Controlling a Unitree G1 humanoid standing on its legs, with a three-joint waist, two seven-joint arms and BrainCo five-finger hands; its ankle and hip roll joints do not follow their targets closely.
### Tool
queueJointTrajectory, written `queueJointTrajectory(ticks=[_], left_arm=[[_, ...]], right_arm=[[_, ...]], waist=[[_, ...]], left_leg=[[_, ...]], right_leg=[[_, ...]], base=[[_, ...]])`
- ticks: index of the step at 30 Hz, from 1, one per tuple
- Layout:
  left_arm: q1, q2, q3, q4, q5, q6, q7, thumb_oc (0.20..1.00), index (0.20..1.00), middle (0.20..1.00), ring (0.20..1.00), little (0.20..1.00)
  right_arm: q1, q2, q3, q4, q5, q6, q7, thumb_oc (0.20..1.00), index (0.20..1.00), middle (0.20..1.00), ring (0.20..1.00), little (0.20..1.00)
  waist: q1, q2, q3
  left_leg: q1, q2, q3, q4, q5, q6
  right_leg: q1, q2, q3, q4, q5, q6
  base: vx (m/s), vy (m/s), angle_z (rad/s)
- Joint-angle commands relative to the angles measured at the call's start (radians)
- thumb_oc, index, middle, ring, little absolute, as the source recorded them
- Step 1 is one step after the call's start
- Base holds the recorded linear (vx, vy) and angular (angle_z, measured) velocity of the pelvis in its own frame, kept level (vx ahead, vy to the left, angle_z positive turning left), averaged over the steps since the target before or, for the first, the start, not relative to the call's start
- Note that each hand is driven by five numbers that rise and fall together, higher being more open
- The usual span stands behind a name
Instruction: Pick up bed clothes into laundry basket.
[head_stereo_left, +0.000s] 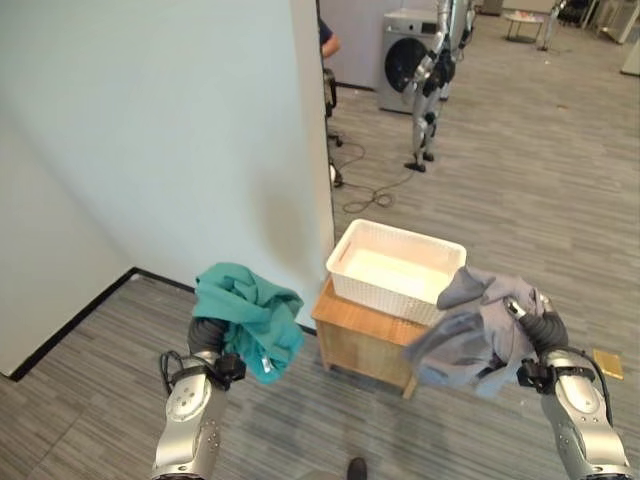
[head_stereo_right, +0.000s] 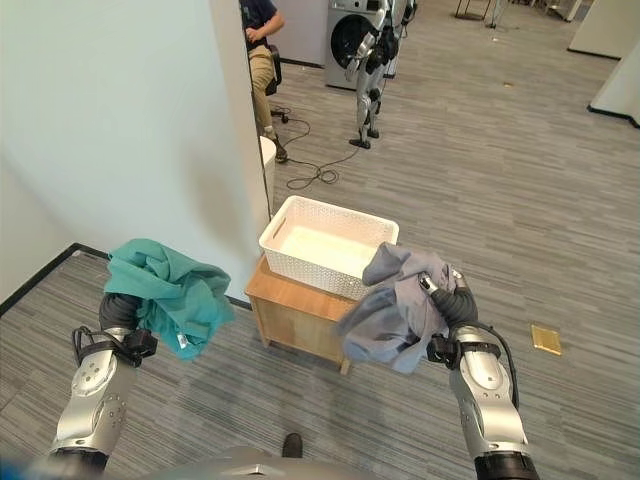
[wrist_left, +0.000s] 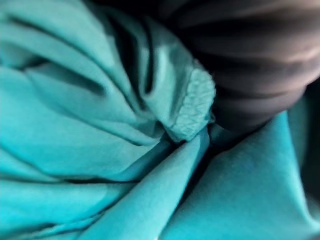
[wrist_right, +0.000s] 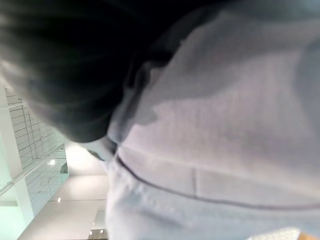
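The teal cloth (head_stereo_left: 247, 318) is hanging bunched in the air over the grey plank floor (head_stereo_left: 90, 380), draping over and around the left hand (head_stereo_left: 205, 335), well to the left of the basket (head_stereo_left: 395, 270) and apart from it. The hand's dark ribbed cover is showing just beneath the bundle, and its fingers are clenched on the cloth; in the left wrist view teal folds (wrist_left: 100, 140) and a stitched hem are pressing right up against the dark cover. The grey cloth (head_stereo_right: 400, 308) is hanging in a crumpled mass from the right hand (head_stereo_right: 455, 305), whose dark cover is showing at the bundle's right side with a fingertip poking through the fabric at the top; the fingers are closed on the cloth. This bundle is hovering just in front of the basket's near right corner, overlapping its rim from the camera's angle, though it is not lying inside. In the right wrist view pale grey fabric (wrist_right: 215, 130) with a seam is lying close against the hand. The white basket is sitting on a low wooden stand (head_stereo_left: 365, 340), which is standing beside the end of a white wall (head_stereo_left: 160, 130). Farther back, another robot (head_stereo_left: 432, 70) is standing by a washing machine (head_stereo_left: 405, 60), a cable is trailing across the floor, and a person (head_stereo_right: 260, 50) is sitting behind the wall's edge.
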Motion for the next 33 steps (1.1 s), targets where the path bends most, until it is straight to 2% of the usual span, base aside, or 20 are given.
queueJointTrajectory(ticks=[1,2,4,6,9,10,11,12,13,14,16,17,18,19,21,22,24,26,29,33], left_arm=[[-0.039,0.051,0.03,-0.103,0.018,-0.063,0.005,0.2,0.2,0.2,0.2,0.2],[-0.046,0.066,0.029,-0.107,0.023,-0.064,0.0,0.2,0.2,0.2,0.2,0.2],[-0.05,0.074,0.026,-0.109,0.023,-0.064,-0.003,0.2,0.2,0.2,0.2,0.2],[-0.067,0.086,0.013,-0.114,0.021,-0.064,-0.013,0.2,0.2,0.2,0.2,0.2],[-0.103,0.091,-0.043,-0.09,0.007,-0.058,-0.038,0.2,0.2,0.2,0.2,0.2],[-0.113,0.092,-0.064,-0.085,0.027,-0.059,-0.034,0.2,0.2,0.2,0.2,0.2],[-0.114,0.091,-0.064,-0.084,0.027,-0.059,-0.034,0.2,0.2,0.2,0.2,0.2],[-0.094,0.09,-0.078,-0.096,0.002,-0.046,-0.07,0.2,0.2,0.2,0.2,0.2],[-0.075,0.077,-0.079,-0.09,-0.006,-0.054,-0.073,0.2,0.2,0.2,0.2,0.2],[-0.048,0.058,-0.112,-0.084,-0.034,-0.052,-0.095,0.2,0.2,0.2,0.2,0.2],[-0.004,0.053,-0.134,-0.083,-0.051,-0.039,-0.116,0.2,0.2,0.2,0.2,0.2],[0.028,0.059,-0.15,-0.08,-0.071,-0.029,-0.134,0.2,0.2,0.2,0.2,0.2],[0.029,0.056,-0.147,-0.08,-0.072,-0.029,-0.134,0.2,0.2,0.2,0.2,0.2],[0.057,0.072,-0.16,-0.087,-0.09,-0.024,-0.138,0.2,0.2,0.2,0.2,0.2],[0.064,0.082,-0.164,-0.088,-0.103,-0.025,-0.138,0.2,0.2,0.2,0.2,0.2],[0.072,0.092,-0.166,-0.088,-0.116,-0.026,-0.137,0.2,0.2,0.2,0.2,0.2],[0.1,0.113,-0.159,-0.096,-0.134,-0.023,-0.129,0.2,0.2,0.2,0.2,0.2],[0.112,0.126,-0.16,-0.097,-0.153,-0.021,-0.123,0.2,0.2,0.2,0.2,0.2],[0.129,0.13,-0.145,-0.101,-0.169,-0.016,-0.108,0.2,0.2,0.2,0.2,0.2],[0.115,0.135,-0.149,-0.111,-0.168,-0.014,-0.094,0.2,0.2,0.2,0.2,0.2]], right_arm=[[-0.069,-0.03,-0.047,-0.064,-0.06,-0.078,-0.028,0.2,0.2,0.2,0.2,0.2],[-0.08,-0.028,-0.069,-0.089,-0.065,-0.083,-0.034,0.2,0.2,0.2,0.2,0.2],[-0.083,-0.029,-0.081,-0.1,-0.064,-0.084,-0.036,0.2,0.2,0.2,0.2,0.2],[-0.112,-0.057,-0.107,-0.119,-0.062,-0.093,-0.04,0.2,0.2,0.2,0.2,0.2],[-0.197,-0.198,-0.161,-0.126,-0.064,-0.107,-0.058,0.2,0.2,0.2,0.2,0.2],[-0.232,-0.267,-0.169,-0.112,-0.081,-0.121,-0.072,0.2,0.2,0.2,0.2,0.2],[-0.233,-0.268,-0.168,-0.111,-0.08,-0.122,-0.072,0.2,0.2,0.2,0.2,0.2],[-0.22,-0.321,-0.188,-0.128,-0.107,-0.082,-0.033,0.2,0.2,0.2,0.2,0.2],[-0.24,-0.36,-0.181,-0.155,-0.098,-0.083,-0.009,0.2,0.2,0.2,0.2,0.2],[-0.328,-0.456,-0.159,-0.105,-0.064,-0.11,-0.014,0.2,0.2,0.2,0.2,0.2],[-0.399,-0.545,-0.121,-0.07,-0.058,-0.107,-0.005,0.2,0.2,0.2,0.2,0.2],[-0.481,-0.669,-0.062,-0.012,-0.091,-0.099,-0.001,0.2,0.2,0.2,0.2,0.2],[-0.493,-0.672,-0.05,-0.004,-0.09,-0.102,-0.002,0.2,0.2,0.2,0.2,0.2],[-0.61,-0.765,0.029,0.059,-0.091,-0.102,-0.018,0.2,0.2,0.2,0.2,0.2],[-0.695,-0.811,0.092,0.111,-0.089,-0.099,-0.028,0.2,0.2,0.2,0.2,0.2],[-0.811,-0.845,0.189,0.176,-0.089,-0.098,-0.041,0.2,0.2,0.2,0.2,0.2],[-1.015,-0.879,0.377,0.308,-0.126,-0.071,-0.057,0.2,0.2,0.2,0.2,0.2],[-1.163,-0.85,0.511,0.434,-0.135,-0.044,-0.07,0.2,0.2,0.2,0.2,0.2],[-1.27,-0.756,0.597,0.657,-0.079,-0.011,-0.074,0.2,0.2,0.2,0.2,0.2],[-1.327,-0.637,0.67,0.832,-0.088,0.036,-0.047,0.2,0.2,0.2,0.2,0.2]], waist=[[0.009,0.001,0.011],[-0.02,0.026,0.027],[-0.032,0.031,0.027],[-0.044,0.029,0.024],[-0.067,-0.003,0.021],[-0.06,-0.016,0.026],[-0.062,-0.015,0.028],[-0.047,-0.025,0.015],[-0.044,-0.032,0.009],[-0.041,-0.042,-0.007],[-0.02,-0.056,-0.017],[-0.003,-0.07,-0.024],[-0.006,-0.067,-0.023],[0.01,-0.082,-0.022],[0.015,-0.089,-0.021],[0.02,-0.092,-0.02],[0.032,-0.099,-0.02],[0.045,-0.103,-0.014],[0.063,-0.101,-0.002],[0.08,-0.092,0.028]], left_leg=[[-0.003,0.087,-0.048,0.011,0.041,-0.086],[0.039,0.095,-0.072,-0.01,0.035,-0.074],[0.058,0.096,-0.09,-0.018,0.032,-0.073],[0.084,0.098,-0.118,-0.031,0.028,-0.08],[0.096,0.078,-0.203,-0.04,0.013,-0.096],[0.092,0.073,-0.227,-0.033,0.011,-0.099],[0.093,0.073,-0.229,-0.032,0.011,-0.099],[0.088,0.062,-0.259,-0.033,0.006,-0.096],[0.091,0.062,-0.257,-0.043,0.003,-0.097],[0.087,0.063,-0.264,-0.047,0.007,-0.099],[0.081,0.064,-0.274,-0.048,0.01,-0.105],[0.077,0.063,-0.288,-0.05,0.009,-0.109],[0.077,0.063,-0.288,-0.05,0.009,-0.109],[0.071,0.066,-0.3,-0.053,0.012,-0.115],[0.068,0.066,-0.307,-0.055,0.015,-0.117],[0.063,0.066,-0.315,-0.057,0.018,-0.118],[0.055,0.063,-0.332,-0.059,0.024,-0.123],[0.046,0.062,-0.345,-0.059,0.028,-0.125],[0.042,0.064,-0.358,-0.058,0.019,-0.126],[0.02,0.06,-0.369,-0.056,0.028,-0.128]], right_leg=[[-0.125,-0.024,-0.031,0.177,0.328,0.029],[-0.201,-0.014,-0.016,0.274,0.341,0.027],[-0.231,-0.009,-0.005,0.285,0.324,0.014],[-0.261,-0.017,0.009,0.192,0.298,-0.006],[-0.247,0.043,0.119,-0.088,0.278,-0.014],[-0.214,0.045,0.135,-0.12,0.284,-0.015],[-0.211,0.045,0.133,-0.122,0.284,-0.015],[-0.18,0.036,0.137,-0.148,0.282,-0.005],[-0.165,0.028,0.124,-0.177,0.292,-0.001],[-0.142,0.035,0.12,-0.232,0.312,-0.005],[-0.124,0.034,0.104,-0.261,0.314,-0.011],[-0.108,0.038,0.098,-0.282,0.313,-0.019],[-0.107,0.038,0.098,-0.283,0.314,-0.019],[-0.101,0.039,0.087,-0.289,0.312,-0.026],[-0.101,0.04,0.083,-0.29,0.313,-0.027],[-0.102,0.042,0.078,-0.292,0.312,-0.029],[-0.1,0.045,0.065,-0.301,0.313,-0.033],[-0.1,0.05,0.055,-0.305,0.314,-0.036],[-0.093,0.057,0.043,-0.323,0.31,-0.039],[-0.105,0.061,0.034,-0.325,0.311,-0.042]], base=[[0.17,0.183,-0.3],[0.18,0.149,-0.11],[0.18,0.089,0.12],[0.23,-0.043,0.45],[0.26,-0.096,0.66],[0.08,-0.048,0.84],[0.09,-0.052,0.98],[0.07,-0.046,1.5],[0.14,-0.107,1.35],[0.12,-0.108,1.0],[0.12,-0.094,0.21],[0.09,-0.056,0.12],[0.08,-0.065,0.17],[0.02,-0.026,0.21],[0.03,-0.027,0.19],[0.03,-0.022,0.08],[0.04,-0.015,0.08],[0.04,-0.016,0.26],[0.08,-0.019,0.14],[-0.01,0.001,0.19]])
